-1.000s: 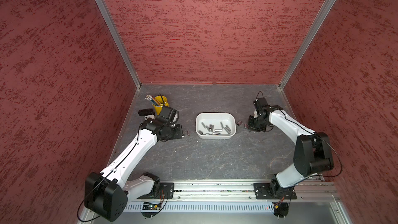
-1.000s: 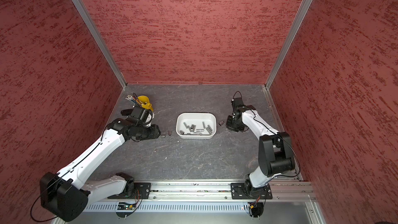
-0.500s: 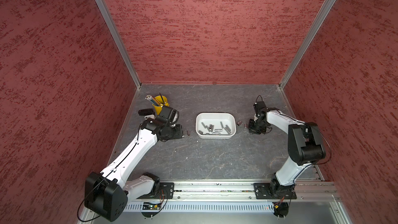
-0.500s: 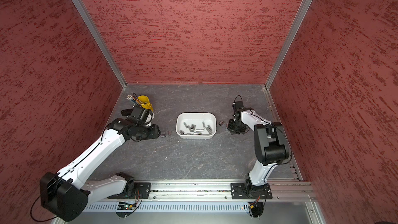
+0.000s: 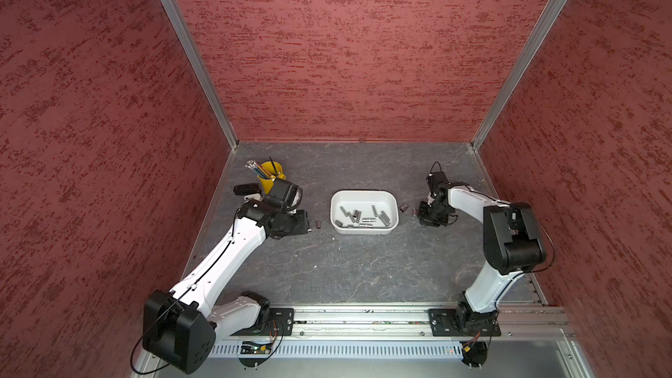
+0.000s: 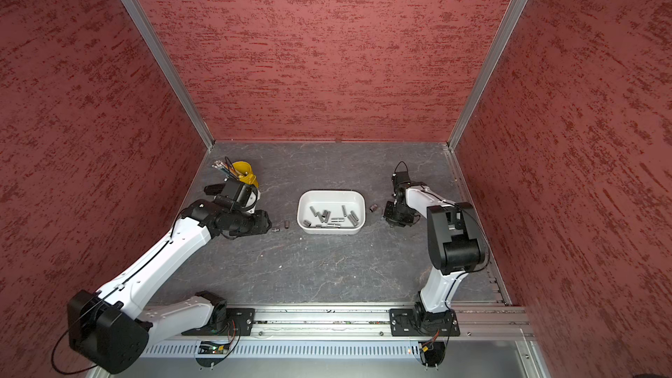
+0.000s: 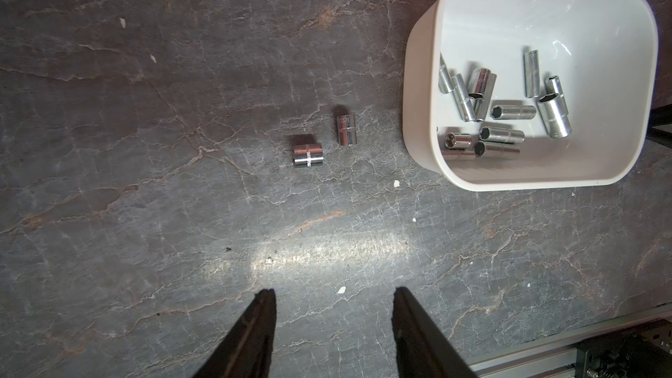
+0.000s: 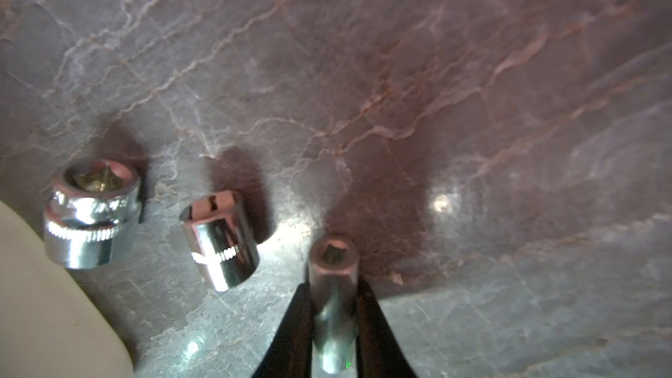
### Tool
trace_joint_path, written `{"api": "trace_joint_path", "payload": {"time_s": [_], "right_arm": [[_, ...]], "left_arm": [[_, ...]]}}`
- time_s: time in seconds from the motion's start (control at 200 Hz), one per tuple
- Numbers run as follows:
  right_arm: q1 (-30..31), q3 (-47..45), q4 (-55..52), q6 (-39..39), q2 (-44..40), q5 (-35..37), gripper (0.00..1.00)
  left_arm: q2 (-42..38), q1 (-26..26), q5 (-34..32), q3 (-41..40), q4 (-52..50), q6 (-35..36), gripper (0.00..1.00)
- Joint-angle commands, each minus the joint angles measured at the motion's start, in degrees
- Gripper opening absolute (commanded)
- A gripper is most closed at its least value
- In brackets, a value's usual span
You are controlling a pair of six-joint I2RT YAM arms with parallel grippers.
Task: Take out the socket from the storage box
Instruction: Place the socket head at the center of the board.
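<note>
The white storage box [image 5: 363, 194] [image 6: 331, 194] [image 7: 418, 103] stands mid-table with several chrome sockets [image 5: 363, 216] [image 7: 509, 110] lying in it. My right gripper [image 5: 423, 214] [image 6: 391, 214] [image 8: 332, 287] is low over the table just right of the box, shut on a slim socket [image 8: 334, 260] whose hex end points outward. Two short sockets [image 8: 92, 212] [image 8: 220, 239] stand on the table beside it. My left gripper [image 5: 307, 225] [image 6: 269, 225] [image 7: 332, 292] is open and holds nothing, left of the box. Two more sockets [image 7: 307, 154] [image 7: 346, 129] lie ahead of it.
A yellow pencil cup [image 5: 271, 172] [image 6: 245, 172] stands at the back left, right behind the left wrist. Red walls close off three sides. The arms' rail [image 5: 363, 321] runs along the front edge. The box's rim [image 8: 36, 303] is close to the right gripper.
The right arm's elbow has folded up and inward while its gripper came down to the table beside the box with the socket. The left arm has not moved.
</note>
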Motion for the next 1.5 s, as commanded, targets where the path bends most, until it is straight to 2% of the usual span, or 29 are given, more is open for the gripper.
{"api": "trace_joint_path", "payload": {"time_s": [0.0, 0.321, 0.476, 0.551, 0.641, 0.781, 0.992, 1.152, 1.262, 1.383, 1.493], "right_arm": [[-0.5, 0.9, 0.9, -0.2, 0.4, 1.4, 0.26], [-0.5, 1.1, -0.4, 0.0, -2.4, 1.3, 0.32], [-0.4, 0.8, -2.0, 0.2, -6.5, 1.3, 0.34], [-0.4, -0.5, -2.1, 0.8, -9.7, 1.8, 0.34], [-0.4, -2.4, -1.9, 1.5, -13.5, 1.7, 0.35], [-0.2, -6.9, 0.0, 2.5, -20.3, 0.5, 0.35], [0.5, -15.3, 6.0, 4.8, -28.9, -0.3, 0.33], [0.9, -17.5, 7.3, 4.9, -29.6, -0.5, 0.33], [1.1, -18.1, 7.6, 4.2, -29.5, -0.7, 0.33], [1.1, -18.7, 8.6, 3.8, -29.4, -1.0, 0.33], [1.1, -18.5, 9.0, 3.6, -28.4, -1.6, 0.33]], "left_arm": [[0.2, 0.0, -0.9, -0.1, 0.6, 0.8, 0.55], [0.8, -0.1, 0.5, 0.2, 1.0, 0.8, 0.55], [1.1, -1.1, 0.2, 3.5, -0.9, 0.8, 0.55], [1.9, -2.5, 0.7, 6.1, -1.3, 0.3, 0.55], [5.0, -6.4, -0.6, 10.9, -2.0, -0.8, 0.55], [15.0, -13.2, -2.7, 19.4, -0.6, -4.6, 0.54], [37.7, -21.0, -5.9, 39.7, -0.3, -9.0, 0.52], [55.9, -23.6, -8.2, 59.3, -7.1, -10.9, 0.5], [64.9, -24.4, -9.2, 69.7, -11.5, -12.0, 0.48], [71.4, -24.7, -10.1, 76.6, -14.7, -13.4, 0.47], [74.2, -24.8, -10.6, 78.2, -15.9, -14.3, 0.46]]}}
